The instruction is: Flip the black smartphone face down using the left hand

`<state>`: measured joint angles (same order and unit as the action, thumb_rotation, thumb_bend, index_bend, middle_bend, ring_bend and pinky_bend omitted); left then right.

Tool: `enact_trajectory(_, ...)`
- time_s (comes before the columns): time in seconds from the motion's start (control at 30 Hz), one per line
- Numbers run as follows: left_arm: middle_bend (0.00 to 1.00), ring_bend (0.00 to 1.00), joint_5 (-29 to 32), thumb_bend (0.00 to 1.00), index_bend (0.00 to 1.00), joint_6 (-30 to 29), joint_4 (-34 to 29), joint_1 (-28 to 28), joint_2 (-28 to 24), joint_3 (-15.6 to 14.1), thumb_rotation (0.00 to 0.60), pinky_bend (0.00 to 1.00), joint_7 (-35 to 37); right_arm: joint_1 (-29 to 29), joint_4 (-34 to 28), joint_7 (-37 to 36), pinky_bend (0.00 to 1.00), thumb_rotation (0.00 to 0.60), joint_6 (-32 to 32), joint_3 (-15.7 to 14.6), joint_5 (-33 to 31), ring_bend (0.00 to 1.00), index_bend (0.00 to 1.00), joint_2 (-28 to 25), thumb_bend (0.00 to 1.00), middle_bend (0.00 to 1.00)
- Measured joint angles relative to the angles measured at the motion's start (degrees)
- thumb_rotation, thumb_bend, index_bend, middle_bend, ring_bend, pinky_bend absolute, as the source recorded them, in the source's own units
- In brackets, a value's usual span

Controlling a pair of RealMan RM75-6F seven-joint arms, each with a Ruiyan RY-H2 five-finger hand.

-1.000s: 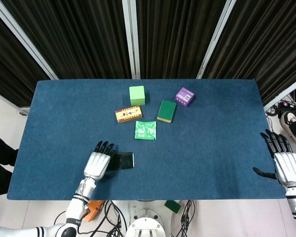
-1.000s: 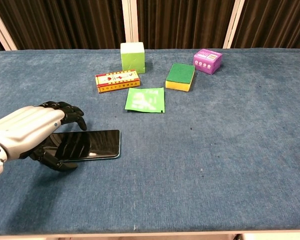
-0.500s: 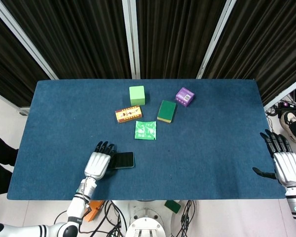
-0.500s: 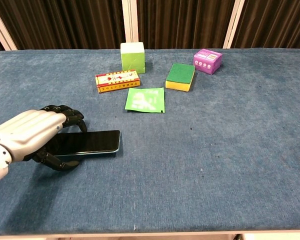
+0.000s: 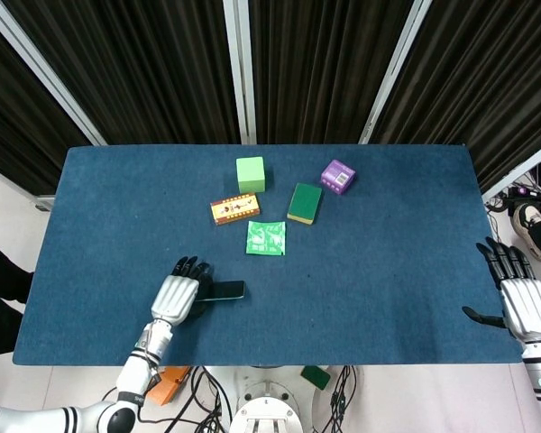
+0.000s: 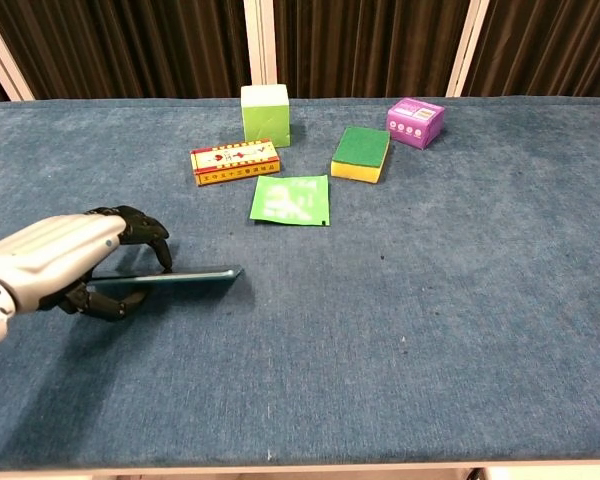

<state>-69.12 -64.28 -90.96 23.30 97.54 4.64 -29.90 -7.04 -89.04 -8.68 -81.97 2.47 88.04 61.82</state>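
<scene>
The black-screened smartphone (image 6: 185, 277) (image 5: 224, 290) is lifted and tilted so that the chest view shows it almost edge-on, a thin sliver above the blue table (image 6: 400, 330). My left hand (image 6: 65, 262) (image 5: 176, 297) grips its left end, fingers curled over the top and thumb underneath. My right hand (image 5: 523, 302) rests at the table's right edge with its fingers spread, holding nothing; the chest view does not show it.
Further back on the table lie a green sachet (image 6: 291, 200), a red-and-yellow box (image 6: 235, 162), a light green cube (image 6: 265, 114), a green-and-yellow sponge (image 6: 360, 154) and a purple box (image 6: 416, 122).
My left hand has raised the phone's near long edge, turning it from flat, screen up, to nearly edge-on. The right hand has not moved.
</scene>
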Motion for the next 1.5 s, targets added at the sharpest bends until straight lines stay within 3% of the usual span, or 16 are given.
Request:
enact_trajectory(0.1,0.15,0.04,0.46,0.54,0.47,3.05,-1.29,1.25,-3.11,0.69,0.600,0.05,2.28,0.24,0.00,-0.09,0.00,0.600,-0.27,-0.06,-0.04,0.00,0.00,-0.03,0.15,0.00)
enact_trajectory(0.37,0.15,0.02,6.04,0.54,0.26,11.84,-3.84,6.52,-9.61,3.10,0.600,0.05,4.29,0.74,0.11,-0.41,0.00,0.600,-0.71,-0.23,-0.12,0.00,0.00,-0.02,0.15,0.00)
enact_trajectory(0.57,0.15,0.02,10.38,0.53,0.24,15.06,-3.34,10.44,-10.87,4.41,0.600,0.05,4.41,1.08,0.42,-0.85,0.00,0.600,-0.96,-0.30,-0.24,0.00,0.00,-0.10,0.15,0.00)
enact_trajectory(0.77,0.15,0.02,11.50,0.52,0.23,14.28,-2.78,12.06,-11.27,4.36,0.600,0.05,3.56,1.37,0.95,-1.50,0.00,0.600,-1.09,-0.34,-0.45,0.00,0.00,-0.09,0.15,0.00)
enact_trajectory(0.93,0.15,0.02,10.27,0.51,0.22,9.03,-4.09,10.67,-12.31,4.45,0.600,0.05,4.75,1.54,1.34,-1.95,0.00,0.600,-1.13,-0.27,-0.69,0.00,0.00,-0.19,0.15,0.00)
enact_trajectory(1.23,0.15,0.04,2.58,0.29,0.20,-8.68,-5.12,1.48,-16.69,3.29,0.600,0.05,11.86,1.85,1.81,-2.35,0.00,0.600,-1.68,-0.13,-0.61,0.00,0.00,-0.36,0.15,0.00)
enact_trajectory(1.5,0.14,0.04,-4.54,0.26,0.19,-23.84,-5.67,-11.58,-23.95,-2.41,0.600,0.05,16.69,1.92,1.22,-1.69,0.00,0.600,-2.25,-0.26,0.49,0.00,0.00,-0.26,0.15,0.00)
